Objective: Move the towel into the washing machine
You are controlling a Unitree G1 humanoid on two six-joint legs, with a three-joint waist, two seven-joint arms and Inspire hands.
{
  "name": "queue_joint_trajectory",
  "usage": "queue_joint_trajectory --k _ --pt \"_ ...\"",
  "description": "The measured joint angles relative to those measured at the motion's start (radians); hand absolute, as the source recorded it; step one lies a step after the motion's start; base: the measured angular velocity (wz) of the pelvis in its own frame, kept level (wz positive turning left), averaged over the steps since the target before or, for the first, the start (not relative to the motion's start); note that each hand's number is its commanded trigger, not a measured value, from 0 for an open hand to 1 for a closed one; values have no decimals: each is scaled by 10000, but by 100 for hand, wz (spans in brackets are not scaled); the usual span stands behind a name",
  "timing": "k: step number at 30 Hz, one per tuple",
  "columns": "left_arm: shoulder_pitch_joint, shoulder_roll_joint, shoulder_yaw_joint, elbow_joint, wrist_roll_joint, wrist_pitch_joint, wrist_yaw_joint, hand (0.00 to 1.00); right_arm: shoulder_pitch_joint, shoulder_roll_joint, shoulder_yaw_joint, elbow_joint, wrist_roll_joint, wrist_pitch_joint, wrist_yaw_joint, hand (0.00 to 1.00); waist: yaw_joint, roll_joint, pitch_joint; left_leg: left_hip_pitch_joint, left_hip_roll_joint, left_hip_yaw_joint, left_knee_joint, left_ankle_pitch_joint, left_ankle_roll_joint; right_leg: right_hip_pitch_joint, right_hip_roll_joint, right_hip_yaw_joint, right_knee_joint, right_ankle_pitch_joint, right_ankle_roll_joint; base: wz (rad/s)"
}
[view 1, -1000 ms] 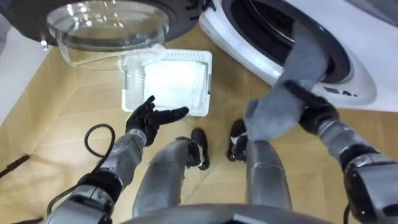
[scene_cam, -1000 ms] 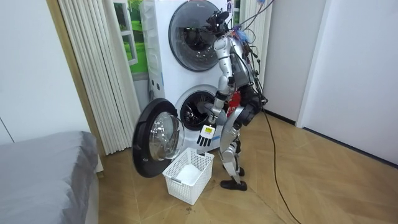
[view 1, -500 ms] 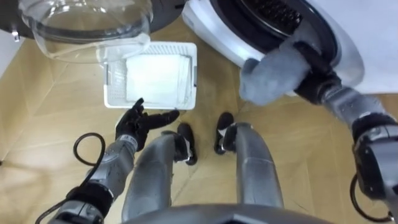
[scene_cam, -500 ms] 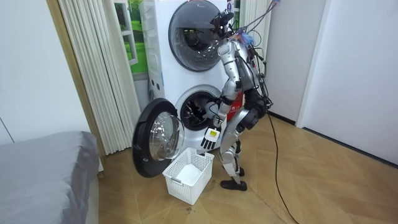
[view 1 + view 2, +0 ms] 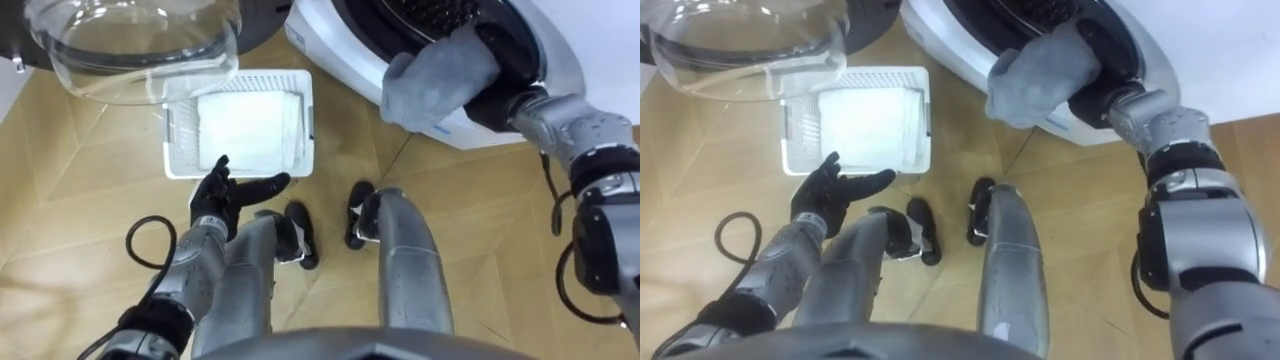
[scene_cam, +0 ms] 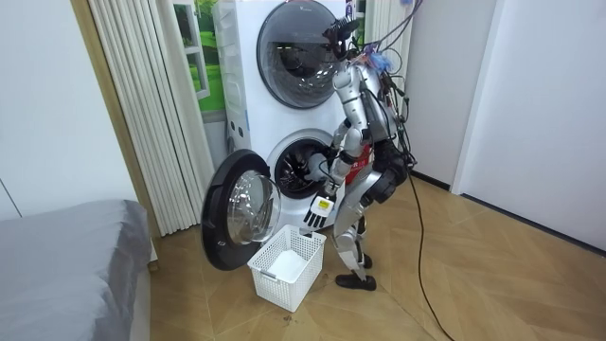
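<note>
Left eye view: towel (image 5: 435, 80) sits bunched on the door rim of the washing machine (image 5: 330, 45), mostly hanging outside, right hand (image 5: 495, 102) buried behind it so grip unreadable, left hand (image 5: 222, 192) open, unused; early release likely drops it onto the floor (image 5: 60, 200).

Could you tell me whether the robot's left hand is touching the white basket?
Apart. In the room view the left hand hangs above the basket with a clear gap.

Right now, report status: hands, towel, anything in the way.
Left hand open, idle by basket. Right hand at washer opening with towel. Towel draped over rim. Door open, nothing blocking.
</note>
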Motion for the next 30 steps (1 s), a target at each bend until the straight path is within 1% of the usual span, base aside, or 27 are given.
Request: queue_joint_trajectory --k 1,2,3,5,6,7,8,11,16,21,25,28,30 --pt "-34 -36 0 -2 29 6 80 0 -13 0 -164 -9 -5 -2 -123 0 -6 38 3 -20 -1 25 77 -29 48 -24 -30 -20 85 -32 50 0" --pt "-43 -53 2 -1 54 18 110 0 -13 -1 -203 -8 -6 -7 -165 0 -7 52 -2 -17 -5 48 104 -46 75 -33 -45 -19 133 -54 67 0" --pt "-45 -76 -8 -2 184 30 126 0 -21 -1 -279 -8 -6 -19 -241 0 -2 109 -11 -12 -6 64 121 -55 91 -27 -50 -15 136 -59 77 0" --pt "-49 -101 -22 -1 231 57 131 0 -76 -2 -312 -8 -5 -98 -309 11 -4 219 -10 -9 -7 85 149 -64 108 -25 -68 -7 156 -64 96 0" --pt "-58 -113 -24 -1 230 110 143 0 -105 -2 -350 -20 -2 -153 -383 16 -3 299 -24 -6 -8 108 156 -67 115 -31 -96 -7 183 -83 129 3" --pt "-79 -115 -20 -1 230 184 181 0 -112 -2 -391 -98 -1 -173 -503 16 -3 361 -39 3 -9 133 157 -65 121 -33 -119 -7 205 -86 135 0" --pt "-114 -119 -21 -1 227 210 220 0 -112 -2 -391 -141 1 -174 -572 0 0 385 -45 13 -9 147 158 -65 122 -34 -122 1 217 -87 137 0" --pt "-121 -222 -12 -3 216 237 259 0 -113 -1 -393 -154 0 -174 -589 0 70 434 -52 101 -13 253 156 -65 122 -36 -156 69 317 -146 150 -1" --pt "-148 -562 -59 -12 229 302 232 0 -126 2 -505 -175 0 -174 -581 0 94 477 -60 127 -10 279 145 -59 111 -36 -145 92 332 -156 132 0" --pt "-143 -600 -111 -15 237 353 221 0 -125 3 -594 -173 -5 -174 -581 0 113 481 -62 178 -4 386 78 -60 117 -36 -134 153 305 -137 145 -1" --pt "-153 -603 -119 18 437 526 71 0 -123 4 -595 -171 -12 -174 -581 0 124 485 -60 214 -1 417 67 -58 120 -21 -141 164 309 -135 148 0" --pt "-150 -620 -143 17 432 706 3 0 -96 4 -616 -165 -6 -181 -581 0 254 490 -59 266 36 489 54 -58 119 -5 -145 160 304 -134 146 -6" --pt "-150 -646 -174 8 440 715 3 0 -97 4 -737 -167 -13 -183 -579 0 289 523 -69 264 44 493 45 -58 118 -4 -216 47 290 -135 146 -2"
